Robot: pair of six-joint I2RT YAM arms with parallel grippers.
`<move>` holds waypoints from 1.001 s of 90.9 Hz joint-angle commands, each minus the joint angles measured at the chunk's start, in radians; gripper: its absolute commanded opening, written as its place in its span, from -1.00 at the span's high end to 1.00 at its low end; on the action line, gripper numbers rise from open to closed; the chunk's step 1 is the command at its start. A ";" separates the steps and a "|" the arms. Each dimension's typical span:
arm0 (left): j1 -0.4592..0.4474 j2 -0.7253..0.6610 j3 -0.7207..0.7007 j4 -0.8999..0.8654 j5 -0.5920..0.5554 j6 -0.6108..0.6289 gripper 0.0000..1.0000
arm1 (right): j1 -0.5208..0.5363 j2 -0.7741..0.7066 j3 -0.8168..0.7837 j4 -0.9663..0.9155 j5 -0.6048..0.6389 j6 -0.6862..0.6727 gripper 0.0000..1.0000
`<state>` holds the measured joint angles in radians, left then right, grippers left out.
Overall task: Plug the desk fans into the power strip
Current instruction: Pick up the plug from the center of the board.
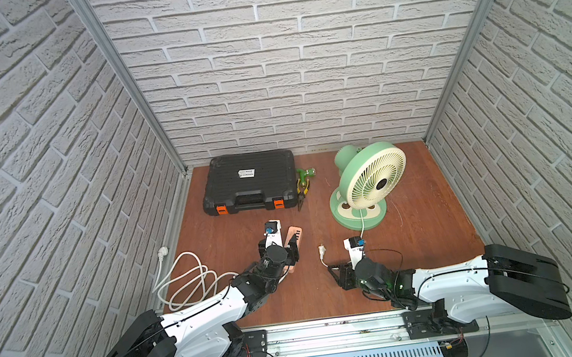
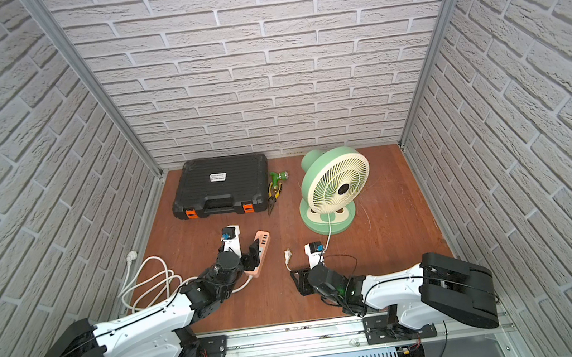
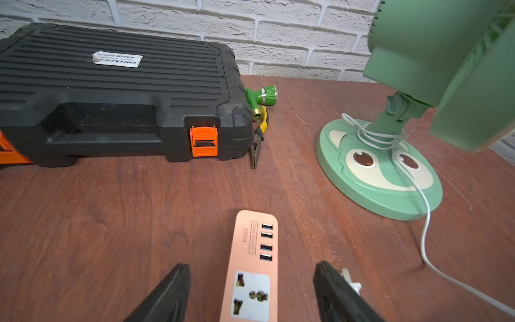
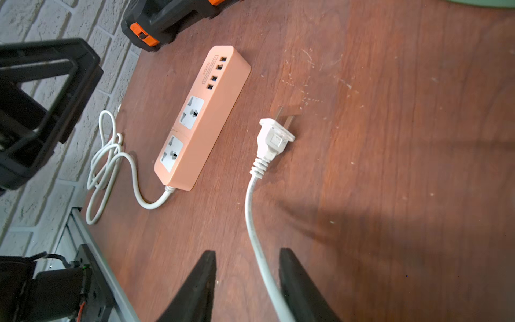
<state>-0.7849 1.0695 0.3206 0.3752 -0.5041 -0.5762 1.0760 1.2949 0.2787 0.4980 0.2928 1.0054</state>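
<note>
The mint-green desk fan stands upright at the back right, and its round base has thin white cord wound round the neck. The cord runs forward to a small white plug lying flat on the wood. The salmon-pink power strip lies just left of the plug, sockets up. My left gripper is open and hovers above the strip. My right gripper is open low over the cord, which passes between its fingers close to one of them.
A black toolcase with orange latches sits at the back left. Pliers and a green hose nozzle lie between it and the fan. The strip's thick white cable is coiled at the front left. Brick walls close three sides.
</note>
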 commanded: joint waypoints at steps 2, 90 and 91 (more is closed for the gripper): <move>-0.008 0.019 -0.036 0.106 0.040 0.022 -0.50 | -0.009 -0.043 0.002 0.016 0.010 -0.009 0.62; -0.101 0.195 -0.046 0.574 0.488 0.514 -0.97 | -0.342 -0.390 0.376 -0.437 -0.710 0.012 0.95; -0.102 0.198 -0.045 0.578 0.491 0.518 -0.96 | -0.342 -0.392 0.383 -0.452 -0.715 0.008 0.95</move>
<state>-0.8814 1.2270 0.2466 0.8669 -0.1017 -0.1425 0.7368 0.9188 0.5789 0.1047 -0.2344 1.0401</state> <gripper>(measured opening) 0.983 0.098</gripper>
